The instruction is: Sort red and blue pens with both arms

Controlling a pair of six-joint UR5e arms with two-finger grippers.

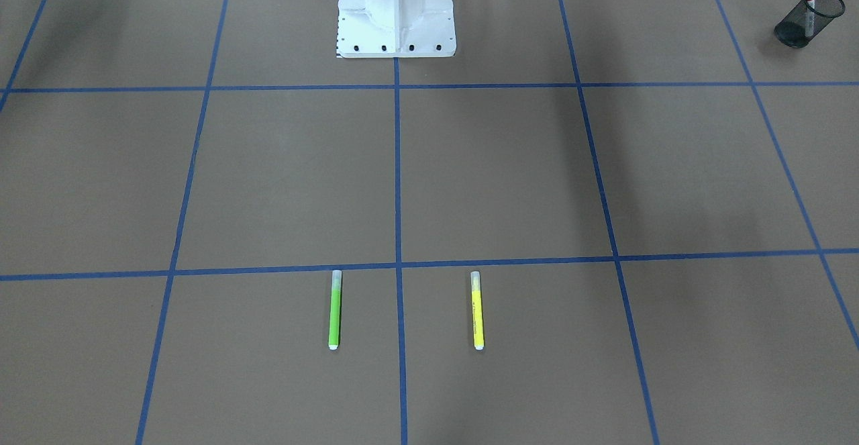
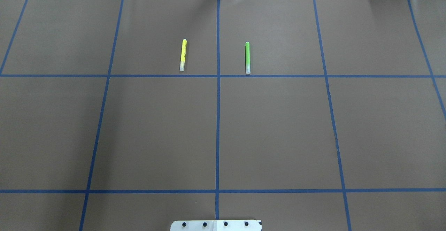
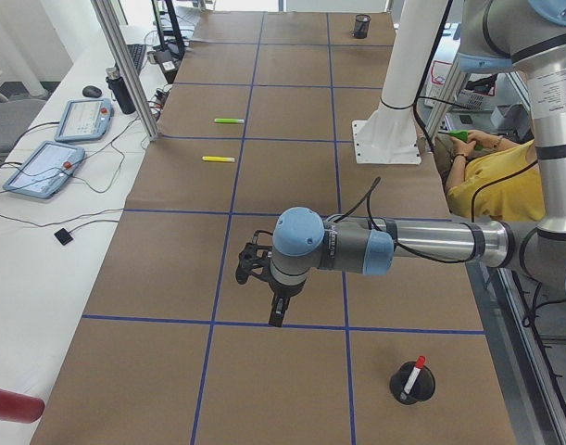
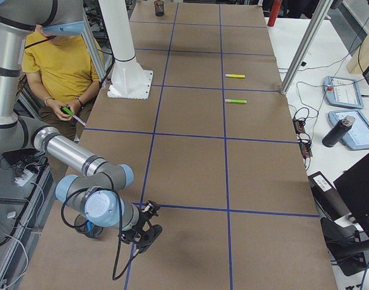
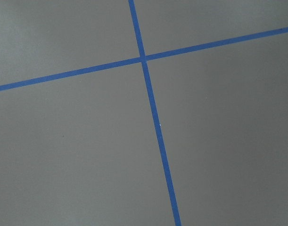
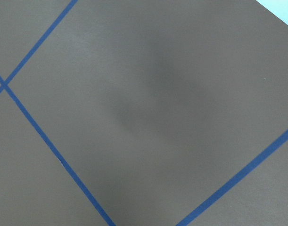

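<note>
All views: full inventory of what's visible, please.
black mesh cup: 1, black, robot's-left end of brown paper-covered table
white-barrelled pen with red cap: 1, white/red, standing in that cup
second black cup: 1, black, opposite end, contents unclear
slim green marker: 1, green, flat, across from base
slim yellow marker: 1, yellow, flat, parallel to green, apart
blue pen: none seen
white pedestal base: 1, white, robot-side edge
person in yellow shirt: 1, seated off-table
left gripper: black, state unclear
right gripper: black, state unclear

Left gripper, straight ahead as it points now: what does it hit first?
The left gripper points down, so it would likely first meet the brown table cover near a blue tape crossing. Its wrist view shows nothing else there; height is unclear.
</note>
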